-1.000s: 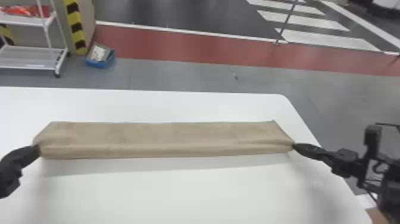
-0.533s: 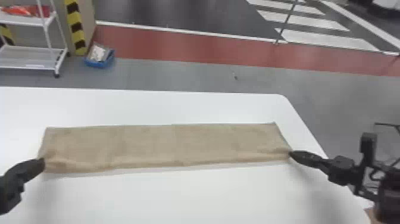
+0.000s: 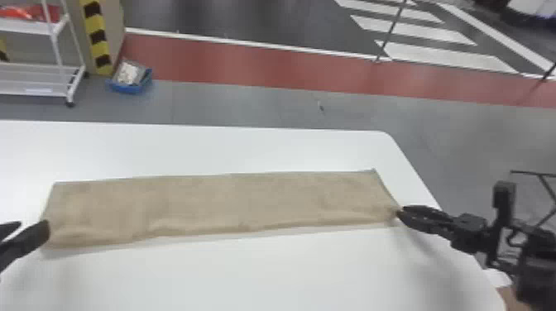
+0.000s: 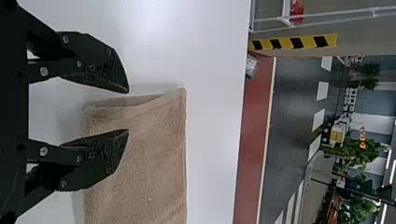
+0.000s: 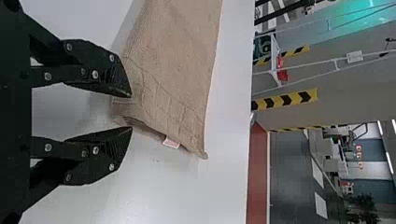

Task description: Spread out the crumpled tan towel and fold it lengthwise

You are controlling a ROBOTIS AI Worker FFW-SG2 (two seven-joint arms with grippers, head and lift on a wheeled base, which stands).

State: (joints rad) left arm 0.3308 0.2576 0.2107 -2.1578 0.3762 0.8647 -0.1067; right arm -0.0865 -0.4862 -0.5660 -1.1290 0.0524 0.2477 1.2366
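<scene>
In the head view my left gripper (image 3: pixel 31 233) is at the left end of the tan towel (image 3: pixel 215 202), and my right gripper (image 3: pixel 403 213) is at its near right corner. The towel lies as a long folded strip across the table, its near edge slightly wavy. In the left wrist view the left gripper (image 4: pixel 128 111) stands open, its fingers apart around the end of the towel (image 4: pixel 149 168). The right gripper (image 5: pixel 131 112) is open too in the right wrist view, by the corner of the towel (image 5: pixel 177 60), where a small white tag (image 5: pixel 171 142) sticks out.
The white table (image 3: pixel 231 277) has its rounded far right corner and right edge near the right arm. Beyond it on the floor are a white shelf cart (image 3: pixel 33 78) and a blue bin (image 3: pixel 130 82).
The near edge of the towel has come down onto the table, toward the robot, and lies flatter. The grippers moved slightly toward the robot with it, and the left one has opened.
</scene>
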